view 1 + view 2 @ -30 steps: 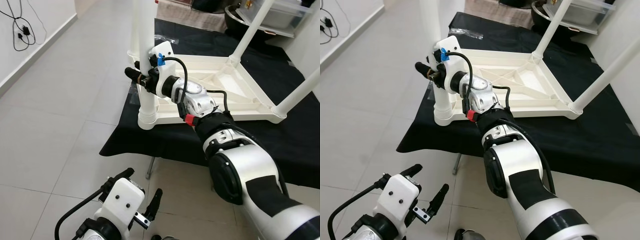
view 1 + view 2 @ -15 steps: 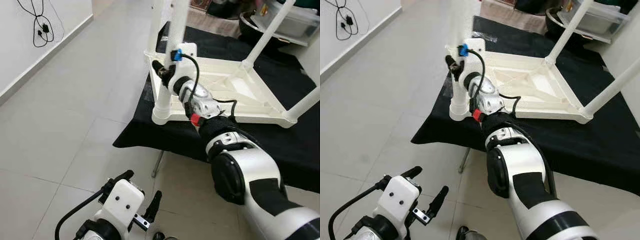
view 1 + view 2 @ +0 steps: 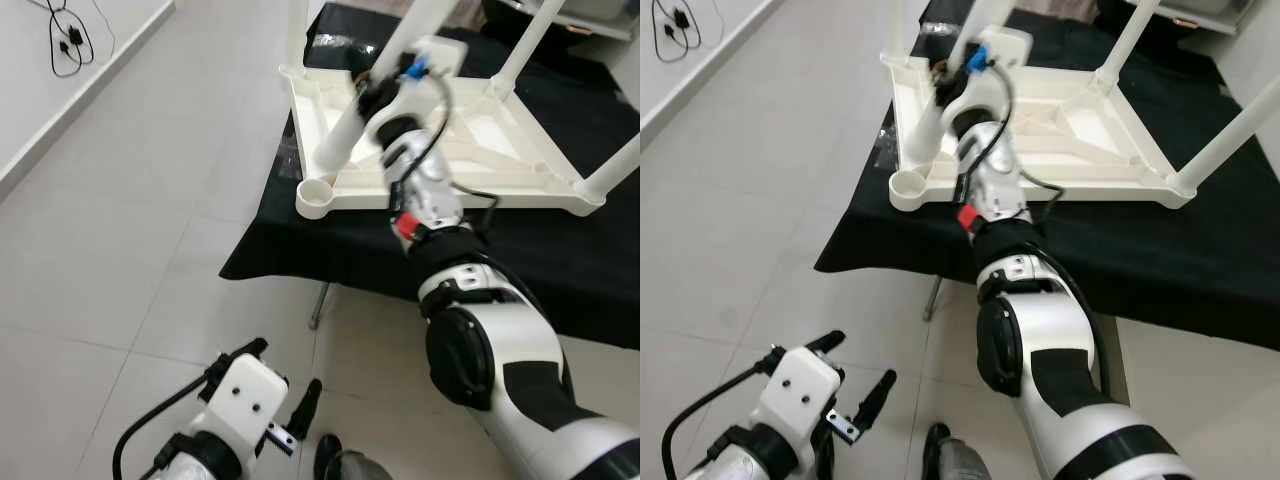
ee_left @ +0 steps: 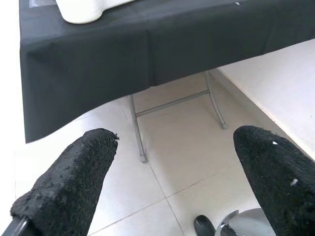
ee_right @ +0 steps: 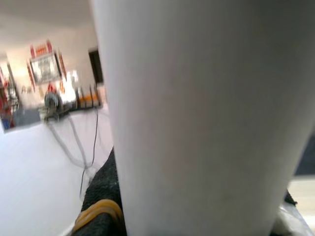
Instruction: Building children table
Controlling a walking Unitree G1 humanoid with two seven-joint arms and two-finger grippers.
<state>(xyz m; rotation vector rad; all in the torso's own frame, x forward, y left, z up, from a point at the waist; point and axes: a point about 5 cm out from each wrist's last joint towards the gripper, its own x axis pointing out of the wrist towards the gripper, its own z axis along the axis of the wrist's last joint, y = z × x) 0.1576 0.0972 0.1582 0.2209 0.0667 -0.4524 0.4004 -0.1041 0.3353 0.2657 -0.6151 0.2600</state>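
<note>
While the white children's table frame (image 3: 470, 150) lies upside down on the black-draped surface (image 3: 560, 270), the right arm reaches forward over it. The right gripper (image 3: 372, 90) is closed around a white leg (image 3: 345, 135), which leans tilted with its lower end above the round corner socket (image 3: 316, 197) nearest the robot; whether the end touches the socket, I cannot tell. In the right wrist view the white leg (image 5: 206, 118) stands close before the camera, with a black finger (image 5: 101, 196) pressed against its side.

Other legs:
- 1 white leg (image 3: 1225, 130) stands slanted in the right near corner of the frame.
- 1 white leg (image 3: 1130, 40) rises from the far right corner.
- 1 white leg (image 3: 895, 25) stands at the far left corner.

The left arm hangs low by the robot's side, over the grey tiled floor (image 3: 120, 230). The left gripper (image 4: 167, 172) is open: both black padded fingers (image 4: 74, 182) are spread wide with nothing between them. Past them the left wrist view shows the hanging edge of the black cloth (image 4: 147, 44), metal legs of the surface (image 4: 138, 132) on the tile, and the socket corner of the frame at the cloth's edge.

A black cable (image 3: 65, 40) hangs against the white wall at left. A clear plastic bag (image 3: 940, 30) lies on the cloth beyond the frame.
</note>
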